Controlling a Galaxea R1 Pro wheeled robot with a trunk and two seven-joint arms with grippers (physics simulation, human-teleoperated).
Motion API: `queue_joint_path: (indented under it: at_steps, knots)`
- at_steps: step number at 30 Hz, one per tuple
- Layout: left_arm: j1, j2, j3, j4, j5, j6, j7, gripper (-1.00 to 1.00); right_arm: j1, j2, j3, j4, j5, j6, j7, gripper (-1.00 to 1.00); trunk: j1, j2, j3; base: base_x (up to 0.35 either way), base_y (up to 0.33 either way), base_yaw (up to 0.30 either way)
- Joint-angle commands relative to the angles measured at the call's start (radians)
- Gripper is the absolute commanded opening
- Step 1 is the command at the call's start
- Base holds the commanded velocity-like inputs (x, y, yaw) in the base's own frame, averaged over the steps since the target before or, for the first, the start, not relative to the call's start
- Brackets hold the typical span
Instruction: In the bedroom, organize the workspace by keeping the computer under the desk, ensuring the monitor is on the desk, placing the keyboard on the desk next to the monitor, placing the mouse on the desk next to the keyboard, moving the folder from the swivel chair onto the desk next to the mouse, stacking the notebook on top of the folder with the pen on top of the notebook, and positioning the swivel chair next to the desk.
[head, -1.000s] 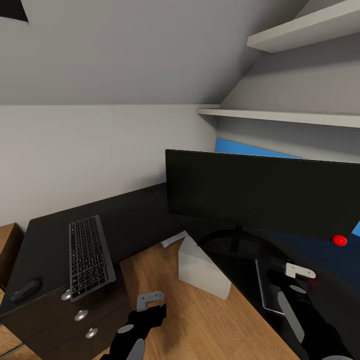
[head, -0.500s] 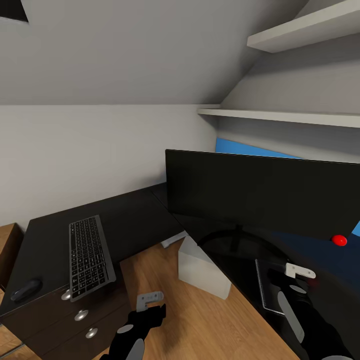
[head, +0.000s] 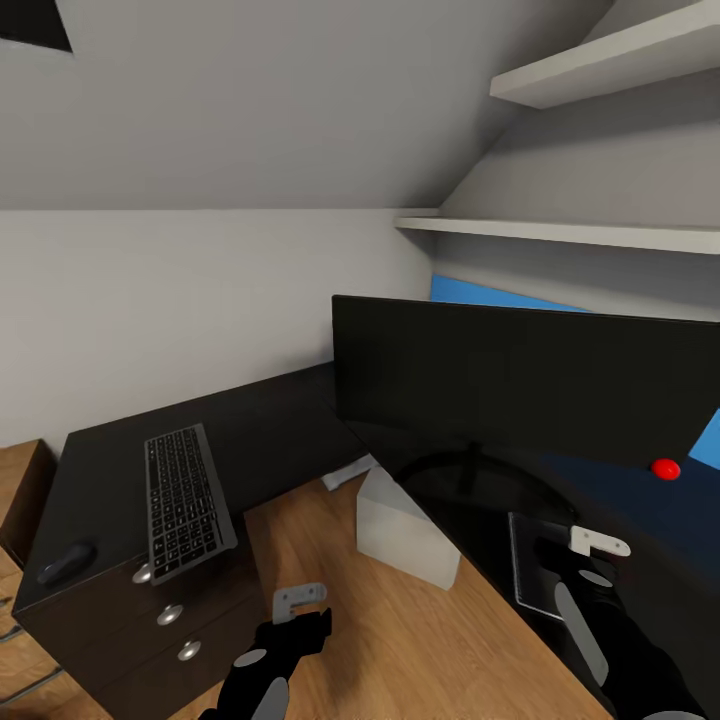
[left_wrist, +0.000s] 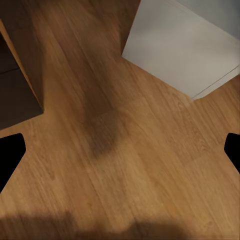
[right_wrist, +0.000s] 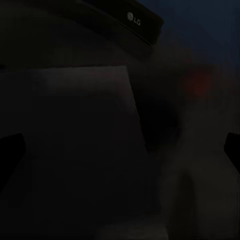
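Dark surface (head: 280, 440) carries keyboard (head: 185, 497), long axis running away from robot; left gripper (head: 297, 607) nearer; both jaws apart, empty.

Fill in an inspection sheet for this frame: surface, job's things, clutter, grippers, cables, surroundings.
Surface: glossy black desk at right; dark drawer cabinet at left; wooden plank floor between.
Job's things: wide black monitor upright on the desk; dark grey keyboard and black mouse lying on the cabinet top, apart; white computer case on the floor at the desk's edge; flat dark rectangular item on the desk, identity unclear.
Clutter: small red ball on the desk.
Grippers: left gripper over the floor, right gripper over the desk; both open, empty.
Cables: nothing seen.
Surroundings: white wall shelves, blue panel behind the monitor.
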Motion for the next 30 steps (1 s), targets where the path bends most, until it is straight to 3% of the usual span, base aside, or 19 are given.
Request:
queue_joint_path:
  at_steps: [1,30]
  knots:
    - [-0.001,0.000,-0.002,-0.002,0.010,0.002,0.009,1.00,0.000,0.000,0.002,0.037,-0.018,0.003,-0.005,1.00,0.000,-0.001,-0.001,-0.040,0.021,0.000]
    - [-0.001,-0.001,-0.003,0.000,0.010,0.003,0.008,1.00,0.000,0.001,0.002,0.039,-0.018,0.003,-0.004,1.00,0.000,-0.001,-0.001,-0.075,0.057,0.000]
